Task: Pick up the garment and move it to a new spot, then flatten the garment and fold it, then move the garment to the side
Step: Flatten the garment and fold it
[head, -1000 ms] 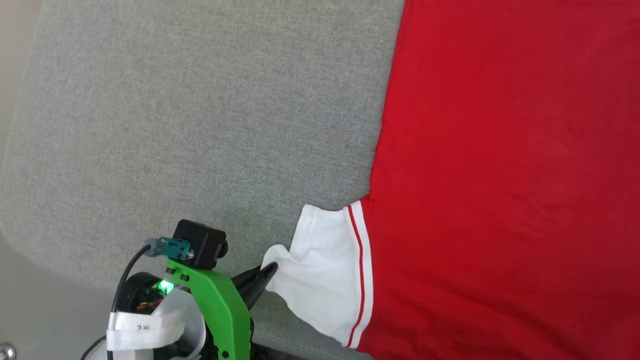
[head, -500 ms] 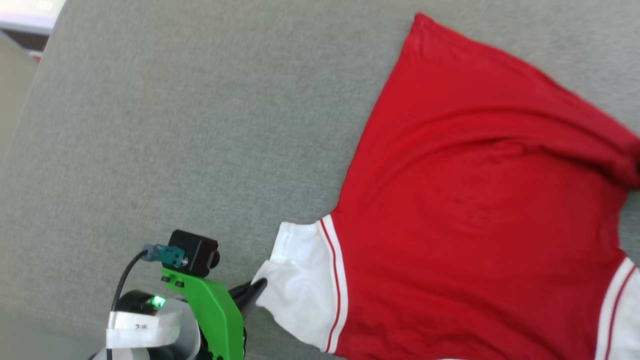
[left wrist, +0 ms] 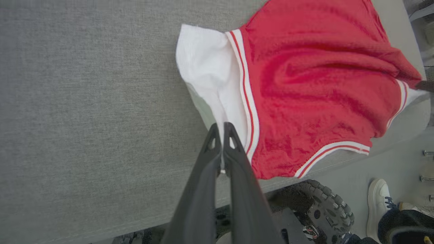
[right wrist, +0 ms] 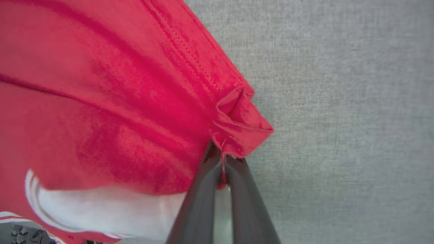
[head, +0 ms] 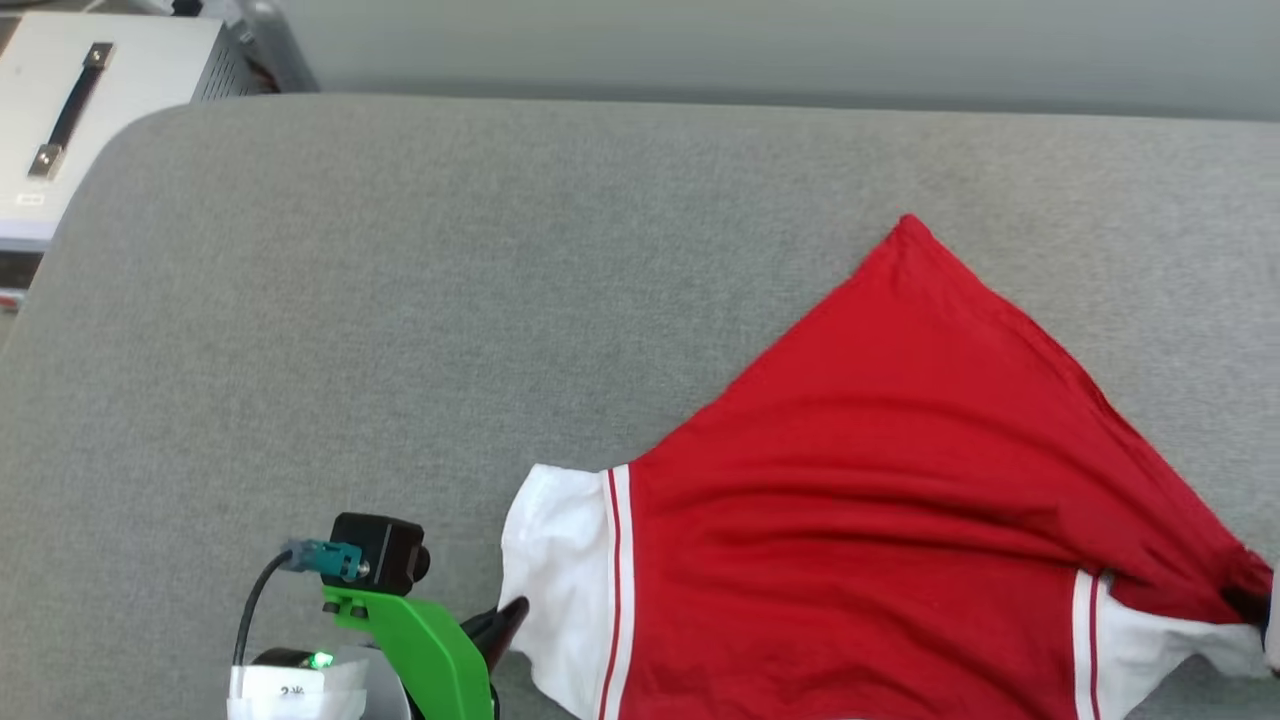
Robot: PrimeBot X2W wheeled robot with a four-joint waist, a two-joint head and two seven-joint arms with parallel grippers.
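Head view: the garment (head: 900,500) lies plain red side up on the grey cushion (head: 400,300), spreading up and to the right of the left gripper (head: 510,612). The gripper's tips meet the left edge of a white sleeve (head: 555,560).

Left wrist view: the fingers (left wrist: 237,162) are pressed together, with the sleeve's white edge pinched between their tips. The red body runs off to their upper right, and its striped trim hangs at the cushion's edge. A wheel (left wrist: 325,210) and a person's shoe (left wrist: 378,200) sit on the floor to the fingers' lower right.

Right wrist view: the right gripper (right wrist: 222,154) is clamped tight on a bunched red corner of the garment at its tips. Red cloth spreads to the fingers' left with white sleeve below it, and bare cushion lies to their right.
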